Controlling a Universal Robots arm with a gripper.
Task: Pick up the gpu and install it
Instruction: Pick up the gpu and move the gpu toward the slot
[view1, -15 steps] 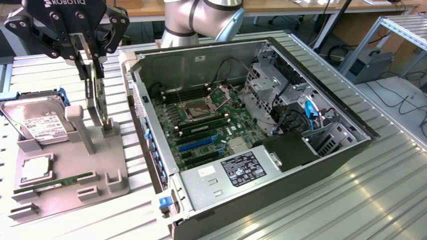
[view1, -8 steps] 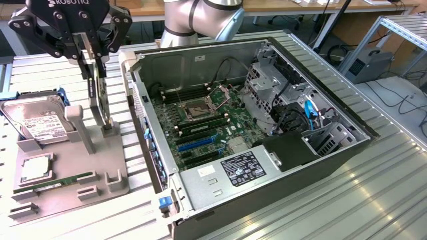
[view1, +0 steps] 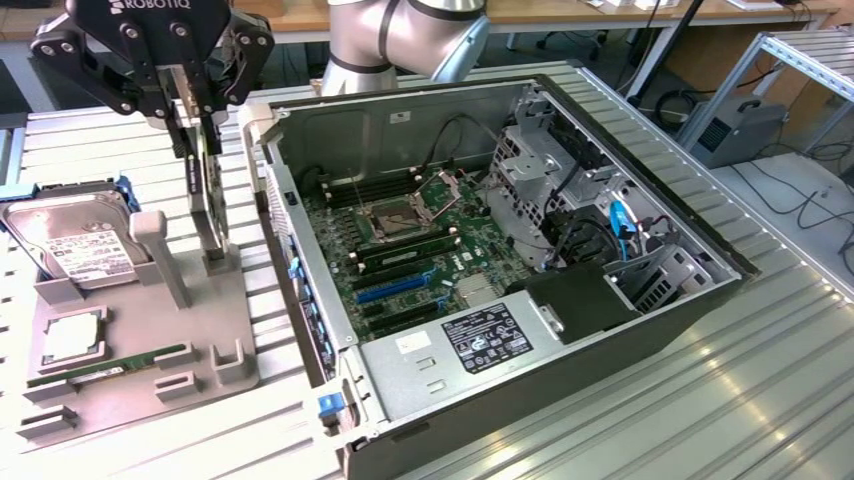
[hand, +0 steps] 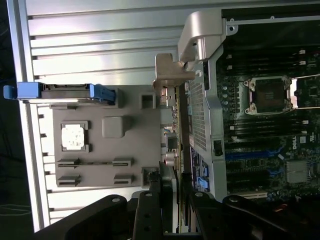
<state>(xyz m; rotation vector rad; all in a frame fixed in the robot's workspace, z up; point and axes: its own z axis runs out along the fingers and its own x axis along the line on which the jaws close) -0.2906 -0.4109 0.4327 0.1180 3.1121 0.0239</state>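
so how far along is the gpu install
Done: the reach. The fingers are closed on the gpu, which stands edge-on at the grey holder beside the case. In hand: the pickup; I cannot tell whether the card has cleared the holder. Left: the install, since the blue slots on the case's motherboard are bare.

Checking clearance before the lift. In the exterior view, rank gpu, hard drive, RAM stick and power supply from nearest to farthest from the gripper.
1. gpu: upright in the grey holder, right at the gripper.
2. hard drive: on the holder, toward the exterior view's left.
3. RAM stick: standing on its long edge at the holder's near end.
4. power supply: inside the case, toward the exterior view's right.
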